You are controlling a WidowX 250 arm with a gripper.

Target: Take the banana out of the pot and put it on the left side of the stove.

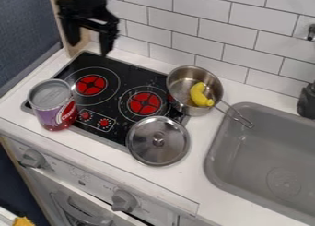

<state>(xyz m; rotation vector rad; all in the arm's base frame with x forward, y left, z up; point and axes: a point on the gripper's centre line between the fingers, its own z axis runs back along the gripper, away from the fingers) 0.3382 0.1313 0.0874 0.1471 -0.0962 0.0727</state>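
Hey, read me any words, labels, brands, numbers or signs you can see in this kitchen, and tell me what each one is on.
Nothing here can be quoted reliably.
Can: pale lettering runs up its side and curves out of sight; not readable.
Stove: fine white markings around the red buttons; too small to read.
Front panel: faint marks near the knobs; too small to read.

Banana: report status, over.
Gripper open and empty, by the stove's back-left corner. Banana inside steel saucepan, lid off. Purple-and-red can at stove's left side, may crowd placement.
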